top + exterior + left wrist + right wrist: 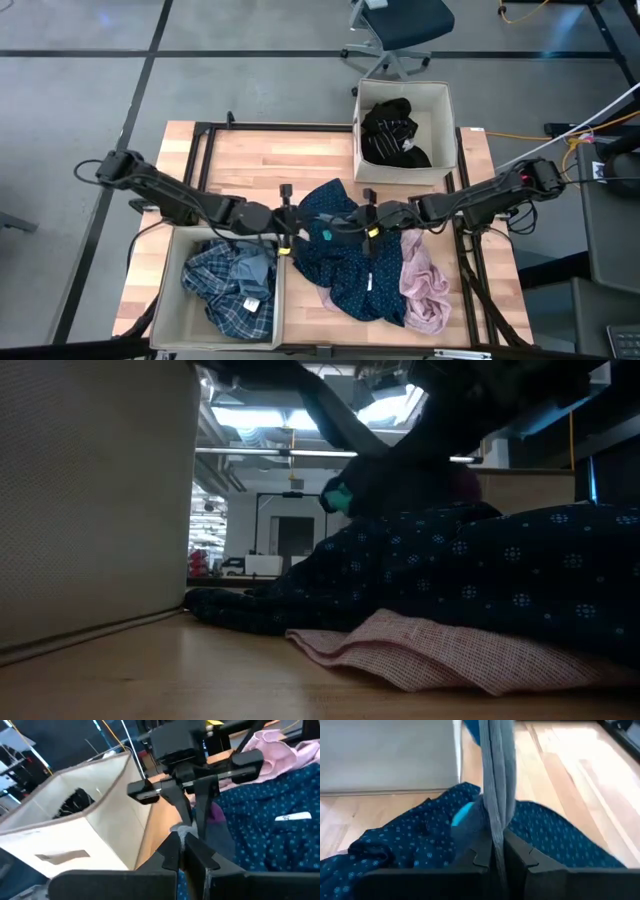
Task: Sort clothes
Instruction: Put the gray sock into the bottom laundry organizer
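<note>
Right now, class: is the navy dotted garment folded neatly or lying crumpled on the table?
Crumpled. The navy dotted garment sprawls unevenly on the table between the pink garment and the box, with bunched folds.

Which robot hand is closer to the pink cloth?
The right. The right gripper is over the navy dotted garment, just beside the pink cloth. The left gripper is farther away, by the box of plaid.

Navy dotted garment (pixel 480 575) draped over pink garment (pixel 430 650); beige box (pixel 90 500) beside.

Overhead and table-level views share, seemingly, the navy garment (pixel 350 265).
</note>
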You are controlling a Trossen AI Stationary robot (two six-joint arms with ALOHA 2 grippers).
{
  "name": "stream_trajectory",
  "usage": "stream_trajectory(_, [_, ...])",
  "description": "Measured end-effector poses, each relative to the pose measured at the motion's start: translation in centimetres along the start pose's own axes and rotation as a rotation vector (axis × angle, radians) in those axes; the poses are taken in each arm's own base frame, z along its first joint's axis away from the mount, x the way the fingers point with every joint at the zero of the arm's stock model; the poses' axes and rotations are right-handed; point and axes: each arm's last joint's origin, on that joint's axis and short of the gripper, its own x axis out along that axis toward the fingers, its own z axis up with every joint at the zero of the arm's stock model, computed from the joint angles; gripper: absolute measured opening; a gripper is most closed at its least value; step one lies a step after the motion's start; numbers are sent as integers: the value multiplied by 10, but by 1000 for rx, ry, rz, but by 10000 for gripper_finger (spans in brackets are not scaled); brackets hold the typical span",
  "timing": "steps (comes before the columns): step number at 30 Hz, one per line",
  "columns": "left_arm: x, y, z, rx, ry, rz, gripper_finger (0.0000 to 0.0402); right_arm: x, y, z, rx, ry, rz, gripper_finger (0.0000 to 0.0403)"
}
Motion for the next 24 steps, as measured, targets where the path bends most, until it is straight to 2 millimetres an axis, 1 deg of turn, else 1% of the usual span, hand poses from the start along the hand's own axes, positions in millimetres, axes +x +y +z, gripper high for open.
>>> stream_trajectory(3, [-14,4,10,1,-38,7,2,-1,-1,-4,43,51,-14,30])
stream_trajectory(5, [-21,6,15,-5,-58,8,1,-1,-1,-7,41,72,-16,30])
stream_trajectory(9, [-33,12,18,-7,-47,24,1,0,-1,-9,35,84,-18,30])
stream_trajectory(12, [-44,17,18,4,-3,76,0,-5,-2,-6,38,65,-15,30])
stream_trajectory(14, [-52,21,21,-7,-5,99,0,-9,-2,-3,42,50,-14,30])
stream_trajectory(21, [-94,44,45,-69,-170,128,0,-15,-5,-14,17,152,-41,30])
stream_trajectory(24, [-107,52,49,-94,-208,126,0,-15,-6,-15,18,162,-67,30])
